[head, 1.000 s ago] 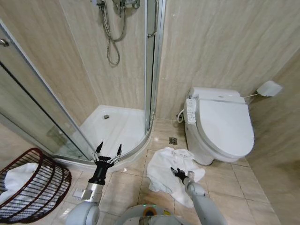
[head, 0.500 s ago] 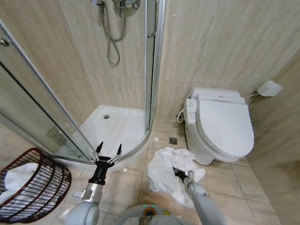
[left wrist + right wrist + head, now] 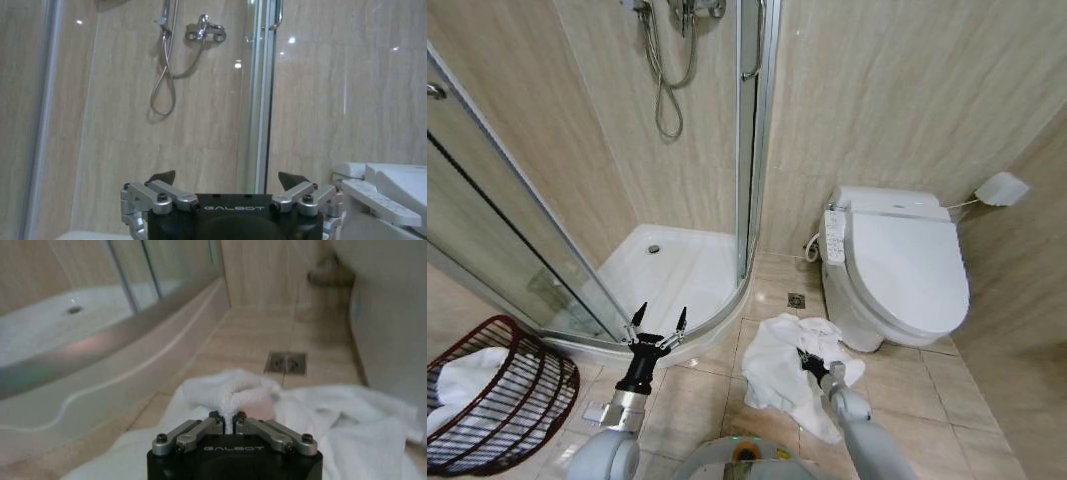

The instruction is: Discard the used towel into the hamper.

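The used towel is a crumpled white heap on the tiled floor beside the toilet. My right gripper has hold of it, and the right wrist view shows that gripper shut on a pinched fold of the towel. The hamper, a dark reddish-brown wire basket with white cloth inside, stands at the lower left. My left gripper is held up open near the shower's curved rim, fingers spread with nothing between them.
A white toilet stands to the right of the towel. The corner shower tray with glass doors fills the left and centre. A floor drain lies beyond the towel. Bare tile stretches between towel and hamper.
My right gripper has closed on the towel and risen a little. The left arm, the hamper and the camera have stayed still.
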